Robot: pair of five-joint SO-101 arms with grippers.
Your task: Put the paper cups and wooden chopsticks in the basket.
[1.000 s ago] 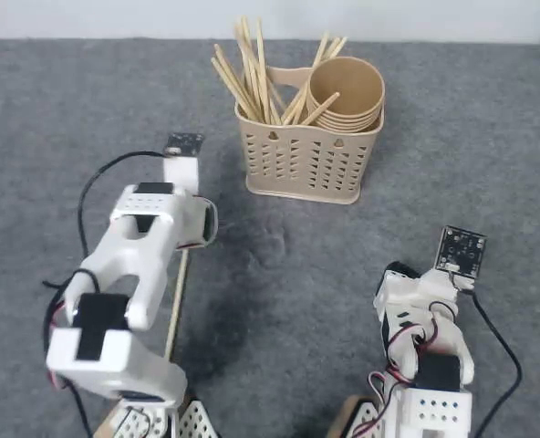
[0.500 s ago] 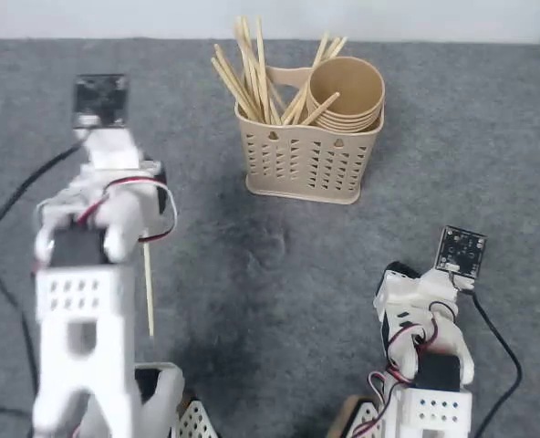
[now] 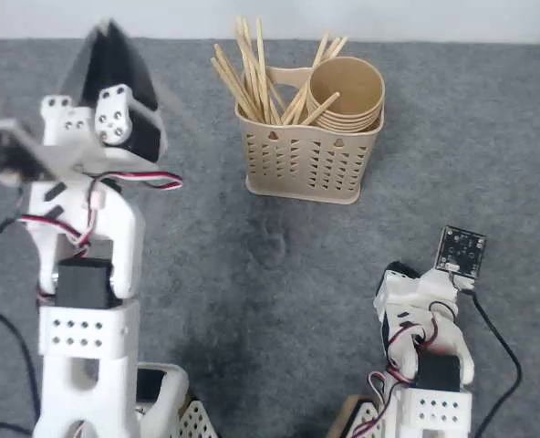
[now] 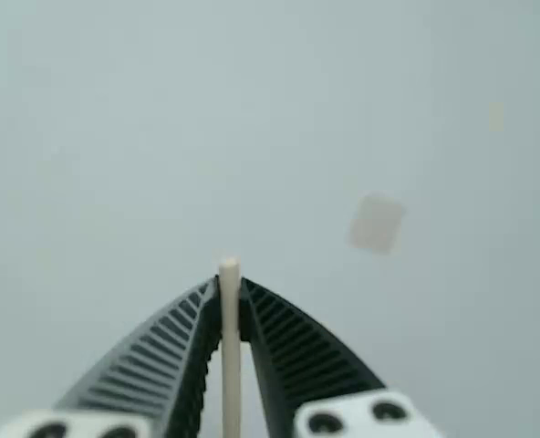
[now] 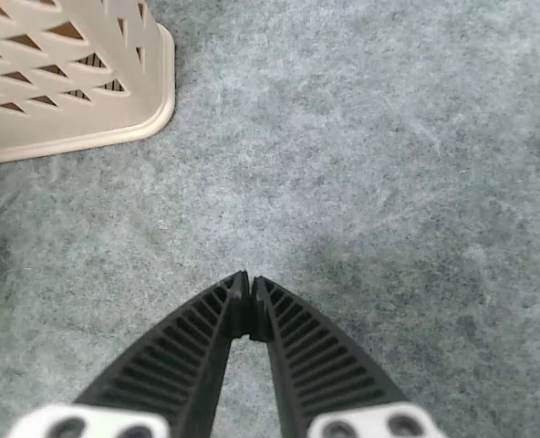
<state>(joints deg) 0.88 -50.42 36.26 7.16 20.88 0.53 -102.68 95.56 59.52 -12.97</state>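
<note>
The beige slotted basket (image 3: 305, 161) stands on the grey carpet at the back centre. In it are a stack of brown paper cups (image 3: 347, 89) and several wooden chopsticks (image 3: 257, 73) standing upright. My left gripper (image 3: 109, 36) is raised high at the back left, left of the basket, with its fingers pointing up. It is shut on one wooden chopstick (image 4: 229, 365), held lengthwise between the pads of the left gripper (image 4: 230, 285) against a pale blank background. My right gripper (image 5: 250, 285) is shut with nothing in it, low over the carpet, near a corner of the basket (image 5: 78, 82).
The right arm (image 3: 423, 333) sits folded at the front right. Grey carpet (image 3: 279, 265) lies open between the two arms and in front of the basket. Cables trail at the front left and beside the right arm.
The left arm has lifted from low over the carpet to high at the back left, taking the chopstick off the carpet. The right arm has not moved.
</note>
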